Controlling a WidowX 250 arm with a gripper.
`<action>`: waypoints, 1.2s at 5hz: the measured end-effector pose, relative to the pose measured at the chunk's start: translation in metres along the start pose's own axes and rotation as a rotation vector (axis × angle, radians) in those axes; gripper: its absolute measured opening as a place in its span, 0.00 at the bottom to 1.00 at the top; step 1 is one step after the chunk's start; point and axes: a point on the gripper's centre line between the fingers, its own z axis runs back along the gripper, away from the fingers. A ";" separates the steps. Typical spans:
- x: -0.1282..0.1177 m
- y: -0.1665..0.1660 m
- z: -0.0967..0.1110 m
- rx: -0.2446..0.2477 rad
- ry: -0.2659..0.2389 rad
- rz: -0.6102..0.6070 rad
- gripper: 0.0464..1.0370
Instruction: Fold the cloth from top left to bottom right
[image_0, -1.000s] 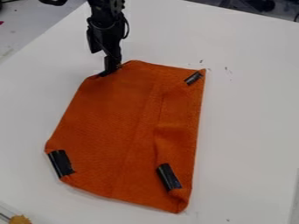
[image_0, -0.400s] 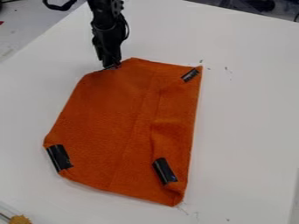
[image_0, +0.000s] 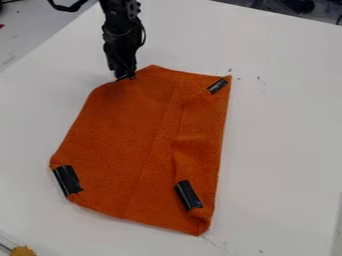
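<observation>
Over the white, flat tabletop (image_0: 287, 145), at the view's seven o'clock, is a fuzzy, yellow-brown lump (image_0: 23, 251) at the end of a thin rod (image_0: 5, 247). Next comes the orange, soft-looking fabric cloth (image_0: 117, 135), lying on the tabletop as a tall, uneven four-sided shape, its left edge slanting from eleven o'clock down to eight. Near its eight o'clock corner is a black, glossy, oblong strip (image_0: 67, 180), tilted. The black, two-finger robot gripper (image_0: 125, 78) is at the cloth's eleven o'clock corner, its tip right at the edge and the arm rising toward twelve; whether the claw is spread or pinching fabric, I cannot tell. Further right, toward the cloth's five o'clock, lies a second black, glossy strip (image_0: 188, 195), near a crumpled corner; creases run up from it toward one o'clock. At the one o'clock corner is a smaller dark strip (image_0: 217, 86), set slantwise. Beyond that corner, toward two o'clock, a few small dark specks (image_0: 260, 80) mark the tabletop.
</observation>
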 end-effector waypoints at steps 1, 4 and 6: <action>0.004 0.004 0.012 0.045 0.017 -0.028 0.73; 0.009 0.006 0.032 0.054 0.019 -0.021 0.96; 0.010 -0.005 0.026 -0.035 -0.016 -0.016 0.96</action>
